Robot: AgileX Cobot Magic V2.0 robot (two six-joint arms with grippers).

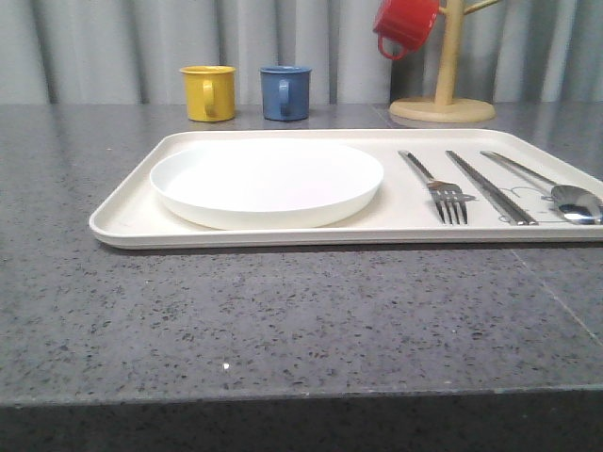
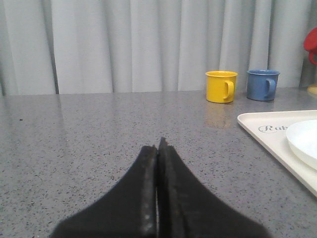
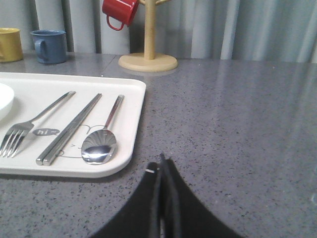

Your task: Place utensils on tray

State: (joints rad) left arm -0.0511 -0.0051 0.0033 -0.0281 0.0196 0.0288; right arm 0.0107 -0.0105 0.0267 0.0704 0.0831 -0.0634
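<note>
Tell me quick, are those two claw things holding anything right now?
Left gripper: closed, holding nothing, over bare counter.
Right gripper: closed, holding nothing, beside the tray.

Front view: the tray (image 1: 122,221) and spoon (image 1: 565,198) run off the right edge, and the red mug (image 1: 405,26) is cropped at the top. Left wrist view: the tray's script lettering (image 2: 272,129) is cut short by the plate (image 2: 304,141), itself clipped by the frame.

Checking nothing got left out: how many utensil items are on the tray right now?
4, all on the tray: the white plate on its left half, then fork, chopsticks and spoon side by side to the right.
</note>
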